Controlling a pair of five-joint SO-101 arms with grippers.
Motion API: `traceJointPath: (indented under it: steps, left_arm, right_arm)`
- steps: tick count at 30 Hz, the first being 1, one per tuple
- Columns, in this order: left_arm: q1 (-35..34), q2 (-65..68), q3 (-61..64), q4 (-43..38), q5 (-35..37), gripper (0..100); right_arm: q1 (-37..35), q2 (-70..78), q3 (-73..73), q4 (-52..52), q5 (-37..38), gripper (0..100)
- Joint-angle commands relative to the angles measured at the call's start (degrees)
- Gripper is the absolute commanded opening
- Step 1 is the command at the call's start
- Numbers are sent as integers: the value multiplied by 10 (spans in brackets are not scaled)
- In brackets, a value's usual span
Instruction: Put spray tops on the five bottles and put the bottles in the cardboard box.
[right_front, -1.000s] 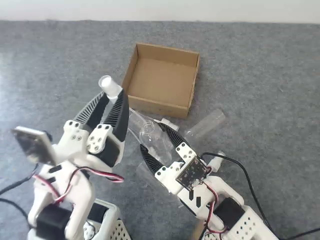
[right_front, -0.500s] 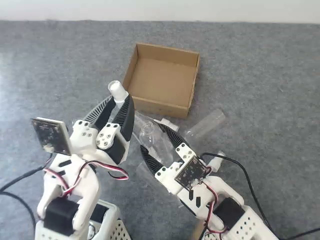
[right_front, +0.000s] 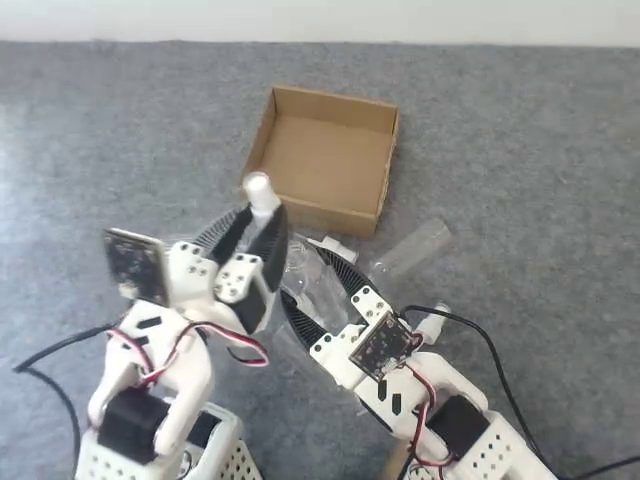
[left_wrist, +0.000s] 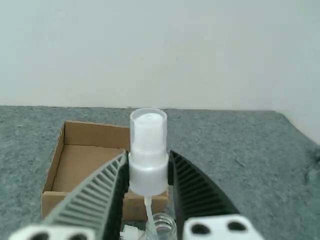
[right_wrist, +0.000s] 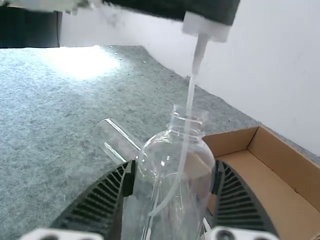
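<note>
My left gripper (right_front: 258, 228) is shut on a white spray top (right_front: 261, 193) and holds it upright above the clear bottle (right_front: 305, 285). In the left wrist view the spray top (left_wrist: 148, 150) sits between the ribbed fingers (left_wrist: 102, 192), with the bottle's neck (left_wrist: 162, 225) just below. My right gripper (right_wrist: 172, 172) is shut on the bottle (right_wrist: 175, 165), which stands upright. The top's thin tube (right_wrist: 194, 80) hangs down through the bottle's mouth and curves inside it. The cardboard box (right_front: 320, 212) lies open just beyond both grippers, with nothing in it.
Another clear bottle (right_front: 415, 245) lies on the grey felt to the right of the box, and one (right_wrist: 114, 137) lies beside the held bottle. A small white part (right_front: 330, 243) rests near the box's front wall. The arm bases stand at the near edge.
My left gripper has carried the spray top to the right and nearer the box, ending over the bottle. The right arm and its bottle have stayed put.
</note>
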Motion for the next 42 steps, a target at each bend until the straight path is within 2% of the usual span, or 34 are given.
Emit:
traceJointPath:
  steps: [1, 8, 18, 26, 32, 38, 42]
  left_arm:
    - [24, -4, 7, -8, -14, 22]
    - [26, -4, 24, -7, -14, 22]
    - [29, -1, 31, -5, -29, 26]
    - [72, -1, 47, -9, -60, 31]
    - [72, -3, 47, -2, -47, 148]
    - [71, -4, 42, 6, -47, 160]
    - [22, -4, 28, 4, -45, 199]
  right_arm:
    - [0, -13, 12, 3, 10, 144]
    - [37, -13, 12, 3, 10, 144]
    - [38, -13, 12, 3, 10, 144]
    - [38, -13, 12, 3, 10, 144]
    - [39, -13, 12, 3, 10, 144]
    - [39, -13, 12, 3, 10, 144]
    - [39, -12, 12, 3, 8, 144]
